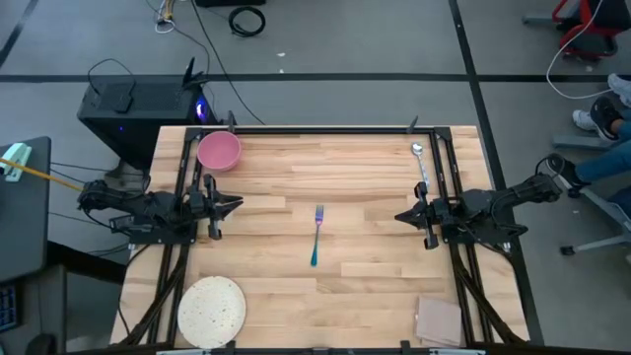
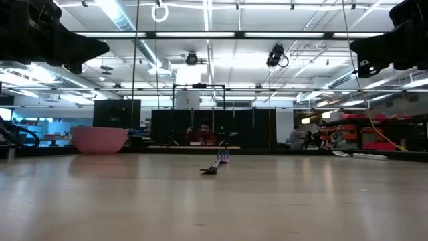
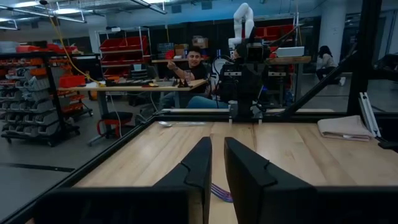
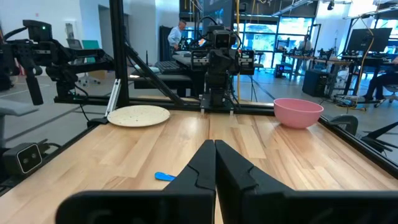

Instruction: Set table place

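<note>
The teal-handled fork (image 1: 317, 235) lies flat at the middle of the light-wood table (image 1: 375, 286), handle toward the near edge; it also shows in the low view (image 2: 215, 165). The pink bowl (image 1: 219, 150) stands at the far left corner. The speckled plate (image 1: 212, 311) lies at the near left corner. The silver spoon (image 1: 420, 164) lies near the far right rail. My left gripper (image 1: 237, 204) hovers at the left edge, empty, shut but for a narrow slit (image 3: 217, 163). My right gripper (image 1: 399, 215) hovers at the right edge, shut and empty (image 4: 214, 155).
A tan square pad (image 1: 439, 320) lies at the near right corner. Black rails (image 1: 325, 128) run along the table's sides. Bare wood lies between the two grippers around the fork. People sit at benches in the room beyond the table (image 3: 193, 65).
</note>
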Robot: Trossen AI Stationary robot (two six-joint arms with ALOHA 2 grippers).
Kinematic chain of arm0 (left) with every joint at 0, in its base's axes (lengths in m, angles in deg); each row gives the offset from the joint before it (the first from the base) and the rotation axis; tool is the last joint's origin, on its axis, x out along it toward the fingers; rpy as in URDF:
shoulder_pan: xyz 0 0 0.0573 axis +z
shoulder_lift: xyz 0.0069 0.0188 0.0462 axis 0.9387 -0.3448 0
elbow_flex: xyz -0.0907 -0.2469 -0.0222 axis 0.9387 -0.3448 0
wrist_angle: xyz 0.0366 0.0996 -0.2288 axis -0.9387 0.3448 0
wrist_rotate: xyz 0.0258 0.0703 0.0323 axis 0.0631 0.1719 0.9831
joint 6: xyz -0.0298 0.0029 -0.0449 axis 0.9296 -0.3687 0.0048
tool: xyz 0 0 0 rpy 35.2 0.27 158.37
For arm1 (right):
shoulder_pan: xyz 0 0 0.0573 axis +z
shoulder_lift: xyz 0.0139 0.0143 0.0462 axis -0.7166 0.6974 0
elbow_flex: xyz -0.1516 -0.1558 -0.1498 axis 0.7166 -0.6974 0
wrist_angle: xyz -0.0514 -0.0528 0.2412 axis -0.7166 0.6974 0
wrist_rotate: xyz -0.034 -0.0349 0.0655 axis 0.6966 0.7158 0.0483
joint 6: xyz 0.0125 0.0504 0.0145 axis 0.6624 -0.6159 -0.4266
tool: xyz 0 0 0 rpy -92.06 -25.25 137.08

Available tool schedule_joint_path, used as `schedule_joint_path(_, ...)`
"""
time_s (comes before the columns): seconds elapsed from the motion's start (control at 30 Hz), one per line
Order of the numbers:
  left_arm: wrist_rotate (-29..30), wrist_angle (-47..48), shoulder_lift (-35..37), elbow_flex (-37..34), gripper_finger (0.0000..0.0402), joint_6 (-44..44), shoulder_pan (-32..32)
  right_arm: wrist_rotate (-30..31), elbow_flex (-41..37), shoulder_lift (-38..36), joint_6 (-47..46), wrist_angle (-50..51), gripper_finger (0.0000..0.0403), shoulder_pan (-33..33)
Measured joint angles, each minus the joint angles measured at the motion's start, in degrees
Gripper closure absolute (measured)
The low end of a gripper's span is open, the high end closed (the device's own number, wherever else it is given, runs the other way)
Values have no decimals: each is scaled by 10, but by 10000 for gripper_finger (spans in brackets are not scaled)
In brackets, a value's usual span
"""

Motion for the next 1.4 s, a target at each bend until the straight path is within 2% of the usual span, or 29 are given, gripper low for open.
schedule_joint_path(0.57, 0, -3, 0, 0, 350, 2, 0, 0, 0, 0, 0, 0, 397, 0)
schedule_joint_path(0.83, 0, -1, 0, 0, 343, 27, 0, 0, 0, 0, 0, 0, 397, 0)
schedule_joint_path(0.97, 1, -2, 0, 0, 350, 72, 0, 0, 0, 0, 0, 0, 397, 0)
schedule_joint_path(1.07, 23, 13, 0, 5, 364, 83, 1, 0, 0, 0, 0, 0, 397, 0)
schedule_joint_path(1.17, 73, 15, 0, 23, 392, 92, 1, 0, 0, 0, 0, 0, 397, 0)
schedule_joint_path(1.4, 153, 110, -14, 111, 396, 128, 1, 0, 0, 0, 0, 0, 397, 0)
